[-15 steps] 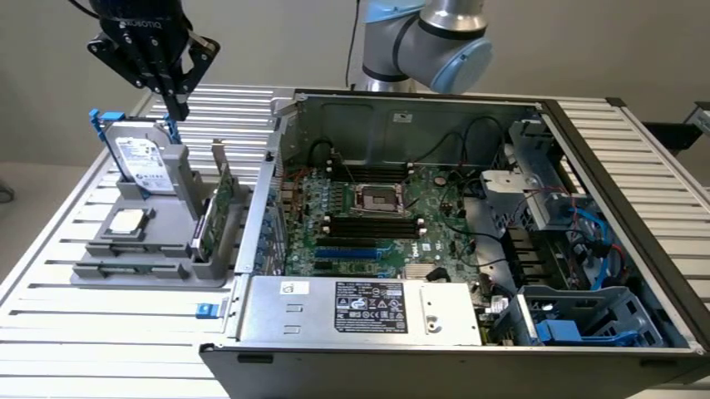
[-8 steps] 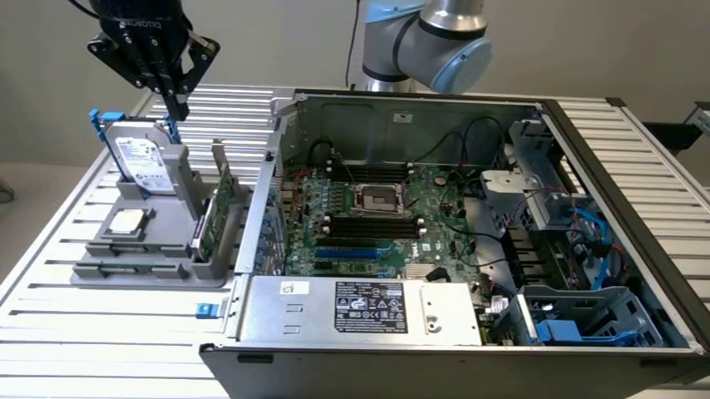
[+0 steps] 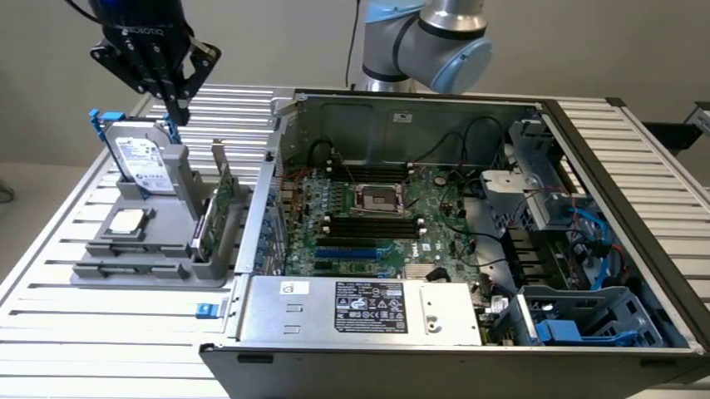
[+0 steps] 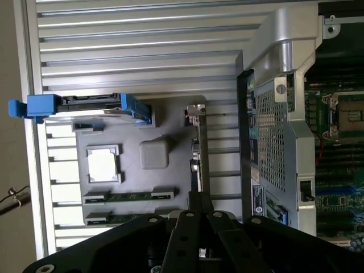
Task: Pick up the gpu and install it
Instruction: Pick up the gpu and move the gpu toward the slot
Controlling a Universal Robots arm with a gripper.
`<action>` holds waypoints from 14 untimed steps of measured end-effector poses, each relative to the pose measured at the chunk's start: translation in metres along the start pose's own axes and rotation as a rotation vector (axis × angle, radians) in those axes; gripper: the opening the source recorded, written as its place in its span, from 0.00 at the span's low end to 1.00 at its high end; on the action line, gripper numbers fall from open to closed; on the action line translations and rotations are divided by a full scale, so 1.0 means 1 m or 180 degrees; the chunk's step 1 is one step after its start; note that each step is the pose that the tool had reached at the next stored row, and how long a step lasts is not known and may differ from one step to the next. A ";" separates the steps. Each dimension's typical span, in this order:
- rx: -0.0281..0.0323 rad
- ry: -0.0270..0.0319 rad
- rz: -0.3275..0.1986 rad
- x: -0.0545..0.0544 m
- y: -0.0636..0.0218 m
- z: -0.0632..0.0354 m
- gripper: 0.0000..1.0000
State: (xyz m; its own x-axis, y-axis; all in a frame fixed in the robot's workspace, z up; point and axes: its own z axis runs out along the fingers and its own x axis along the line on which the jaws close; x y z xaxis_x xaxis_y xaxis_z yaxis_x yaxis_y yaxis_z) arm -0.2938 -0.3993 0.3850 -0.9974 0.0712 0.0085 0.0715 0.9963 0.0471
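The gpu (image 3: 225, 202) stands on edge in a slot of the grey holder (image 3: 145, 258), green board showing, with its silver end bracket (image 3: 219, 155) sticking up. In the wrist view I look down on the gpu (image 4: 197, 149) as a thin strip, its bracket (image 4: 195, 111) at the far end. My gripper (image 3: 175, 113) hangs high over the holder, above the gpu and off to the side of the hard drive. The fingers are shut together with nothing between them. In the wrist view the gripper (image 4: 198, 197) tips sit over the near end of the card's edge.
A silver hard drive (image 3: 145, 158) in a blue-handled frame stands in the holder beside a square processor chip (image 3: 128, 220). The open computer case (image 3: 262, 208) lies on the exterior view's right, its motherboard (image 3: 377, 220) with blue slots (image 3: 346, 249) exposed. The slatted table (image 3: 66, 216) surrounds everything.
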 end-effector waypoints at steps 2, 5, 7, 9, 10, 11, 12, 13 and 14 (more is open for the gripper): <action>0.0000 0.0000 0.0000 0.000 -0.0003 0.0032 0.11; 0.0000 0.0000 0.0000 0.000 -0.0010 0.0069 0.17; 0.0000 0.0000 -0.0001 0.000 -0.0022 0.0102 0.24; 0.0000 0.0000 -0.0001 0.000 -0.0040 0.0137 0.36; 0.0000 0.0000 -0.0001 0.000 -0.0051 0.0155 0.36; 0.0000 0.0000 -0.0002 -0.001 -0.0061 0.0172 0.42; 0.0000 0.0000 -0.0003 -0.001 -0.0071 0.0190 0.42; 0.0000 0.0000 -0.0007 -0.001 -0.0081 0.0209 0.42; 0.0000 0.0001 -0.0012 -0.001 -0.0091 0.0227 0.42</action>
State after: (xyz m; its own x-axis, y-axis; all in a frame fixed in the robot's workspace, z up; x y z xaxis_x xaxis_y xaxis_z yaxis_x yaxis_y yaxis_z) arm -0.2938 -0.4074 0.3619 -0.9977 0.0674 0.0086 0.0677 0.9966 0.0470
